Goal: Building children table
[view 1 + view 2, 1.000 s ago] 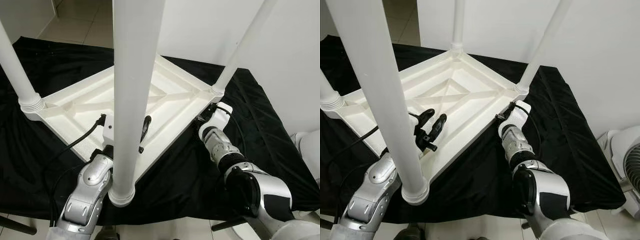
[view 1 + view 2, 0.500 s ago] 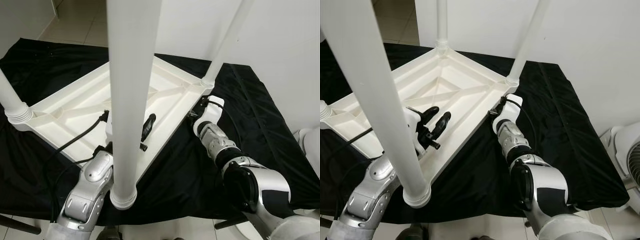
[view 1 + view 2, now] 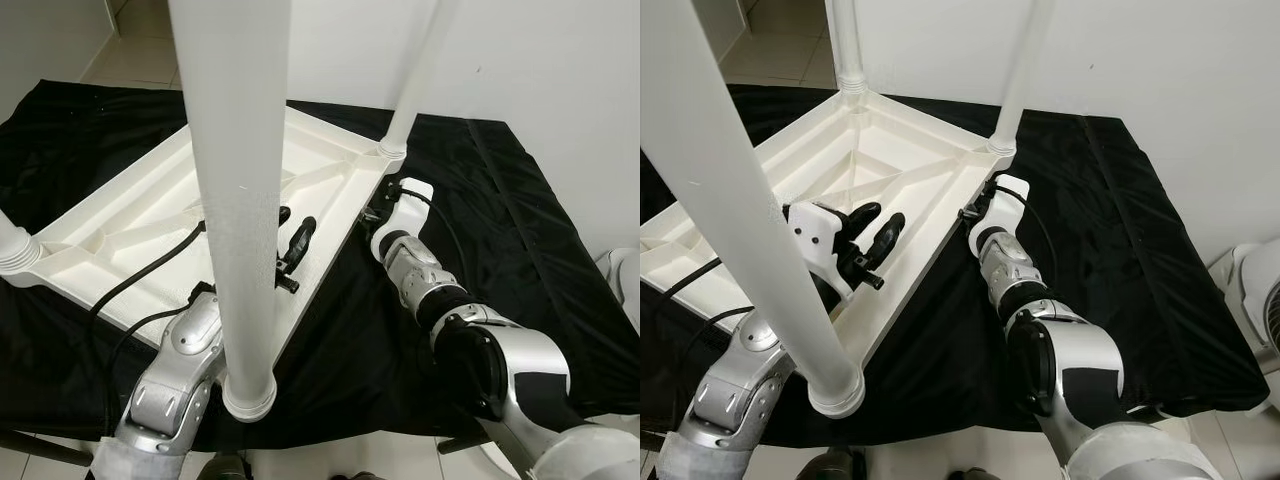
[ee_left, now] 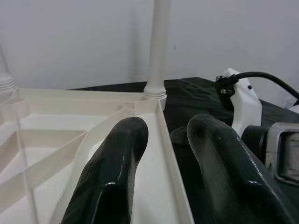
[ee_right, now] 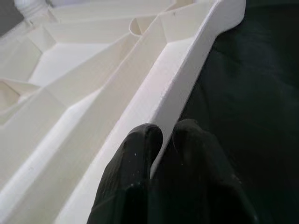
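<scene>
The white children's table [image 3: 130, 220] lies upside down on a black cloth, its several legs pointing up. The nearest leg [image 3: 235, 200] rises close in front of me. My left gripper [image 3: 880, 217] is open just above the table's underside, by the near right rim. In the left wrist view that rim [image 4: 170, 154] runs between the two fingers of the left gripper [image 4: 168, 128]. My right gripper [image 5: 167, 133] is shut against the same rim, close to the right corner leg [image 3: 410, 80], with both fingers outside the edge.
The black cloth [image 3: 500, 250] covers the work surface, with bare cloth to the right of the table. A white wall stands behind. Tiled floor shows at the far left, and a white fan [image 3: 1260, 300] sits at the right edge.
The table has slid to the left over the cloth and turned a little. My right gripper has stayed at its rim, and my left gripper has kept its place over the underside.
</scene>
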You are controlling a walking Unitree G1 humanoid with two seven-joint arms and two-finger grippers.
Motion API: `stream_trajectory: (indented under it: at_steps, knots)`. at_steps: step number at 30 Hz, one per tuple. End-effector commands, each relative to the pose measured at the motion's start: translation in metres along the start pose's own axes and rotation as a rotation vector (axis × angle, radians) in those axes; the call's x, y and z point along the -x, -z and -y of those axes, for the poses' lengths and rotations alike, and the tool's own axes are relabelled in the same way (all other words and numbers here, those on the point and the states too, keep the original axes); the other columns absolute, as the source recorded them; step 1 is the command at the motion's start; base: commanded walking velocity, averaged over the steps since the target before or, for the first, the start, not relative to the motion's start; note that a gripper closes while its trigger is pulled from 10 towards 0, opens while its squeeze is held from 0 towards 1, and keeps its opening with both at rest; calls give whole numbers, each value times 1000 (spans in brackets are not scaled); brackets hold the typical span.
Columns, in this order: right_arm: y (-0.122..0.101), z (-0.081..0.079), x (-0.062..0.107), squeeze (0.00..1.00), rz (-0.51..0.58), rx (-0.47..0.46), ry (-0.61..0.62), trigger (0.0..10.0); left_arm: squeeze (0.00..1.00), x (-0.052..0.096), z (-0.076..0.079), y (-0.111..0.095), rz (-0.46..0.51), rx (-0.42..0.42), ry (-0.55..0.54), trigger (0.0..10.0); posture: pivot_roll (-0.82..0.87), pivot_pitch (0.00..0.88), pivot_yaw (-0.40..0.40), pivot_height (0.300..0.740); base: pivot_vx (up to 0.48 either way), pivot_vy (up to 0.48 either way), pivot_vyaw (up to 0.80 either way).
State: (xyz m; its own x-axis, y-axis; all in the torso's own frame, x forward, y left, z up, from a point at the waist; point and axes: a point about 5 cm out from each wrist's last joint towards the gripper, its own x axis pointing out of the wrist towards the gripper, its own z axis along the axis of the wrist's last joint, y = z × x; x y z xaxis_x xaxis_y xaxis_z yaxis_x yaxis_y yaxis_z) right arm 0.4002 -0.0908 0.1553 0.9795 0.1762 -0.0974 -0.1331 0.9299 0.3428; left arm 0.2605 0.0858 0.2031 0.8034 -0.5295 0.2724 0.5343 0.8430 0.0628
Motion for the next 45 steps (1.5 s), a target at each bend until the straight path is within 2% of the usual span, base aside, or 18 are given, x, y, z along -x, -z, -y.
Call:
stream_trajectory:
  at_steps: [1, 8, 11, 14, 15, 16, 18, 19, 20, 22, 24, 26, 35, 36, 37, 38, 43, 45]
  knots:
    - [-9, -20, -3, 0, 40, 2, -67, 10000, 0, -3, 10, -2, 1, 16, 76, 10000, 217, 60, -23, 740, 0, 0, 0]
    - [-9, -23, -3, 0, 62, 11, -84, 10000, 0, -10, 10, -3, 7, 9, 58, 10000, 226, 55, -38, 740, 0, 0, 0]
    - [-8, -11, 0, 0, 96, 58, -88, 10000, 0, -6, 5, 6, -25, -40, 57, 10000, 231, 52, -60, 740, 0, 0, 0]
    - [-8, -8, 1, 0, 106, 70, -88, 10000, 0, -5, 4, 7, -32, -50, 58, 10000, 231, 52, -60, 740, 0, 0, 0]
    - [-7, 0, 4, 0, 127, 101, -84, 10000, 0, -4, 1, 10, -41, -63, 57, 10000, 233, 49, -75, 740, 0, 0, 0]
    - [-7, 0, 4, 0, 127, 101, -84, 10000, 0, -4, 1, 10, -41, -63, 57, 10000, 233, 49, -75, 740, 0, 0, 0]
    - [-5, 23, 13, 0, 184, 174, -55, 10000, 0, 0, -8, 16, -67, -115, 43, 10000, 229, 40, -89, 740, 0, 0, 0]
    - [-5, 23, 13, 0, 184, 174, -55, 10000, 0, 0, -8, 16, -67, -115, 43, 10000, 229, 40, -89, 740, 0, 0, 0]
    - [-5, 31, 17, 0, 208, 198, -42, 10000, 0, 1, -13, 18, -78, -123, 31, 10000, 229, 40, -89, 740, 0, 0, 0]
    - [-6, 51, 26, 0, 258, 199, 0, 10000, 0, 5, -21, 21, -93, -129, 24, 10000, 207, 31, -93, 740, 0, 0, 0]
    - [-6, 57, 30, 0, 273, 198, 12, 10000, 0, 6, -22, 22, -92, -122, 29, 10000, 197, 27, -90, 740, 0, 0, 0]
    - [-4, 65, 38, 0, 301, 178, 29, 10000, 0, 12, -23, 24, -104, -78, 71, 10000, 187, 22, -89, 740, 0, 0, 0]
    - [2, 69, 52, 0, 331, 178, 32, 10000, 0, 23, -30, 26, -133, -93, 87, 10000, 183, 18, -94, 740, 0, 0, 0]
    - [7, 69, 60, 0, 333, 182, 28, 10000, 0, 32, -37, 26, -147, -112, 77, 10000, 183, 24, -102, 740, 0, 0, 0]
    - [7, 69, 60, 0, 333, 182, 28, 10000, 0, 32, -37, 26, -147, -112, 77, 10000, 183, 24, -102, 740, 0, 0, 0]
    - [12, 69, 68, 0, 335, 191, 24, 10000, 0, 41, -45, 26, -165, -138, 63, 10000, 185, 30, -106, 740, 0, 0, 0]
    - [17, 70, 79, 0, 322, 206, -6, 10000, 0, 57, -59, 25, -203, -186, 51, 10000, 196, 39, -113, 740, 0, 0, 0]
    - [22, 71, 94, 0, 274, 251, -85, 10000, 0, 68, -63, 24, -239, -237, 135, 10000, 206, 43, -124, 740, 0, 0, 0]
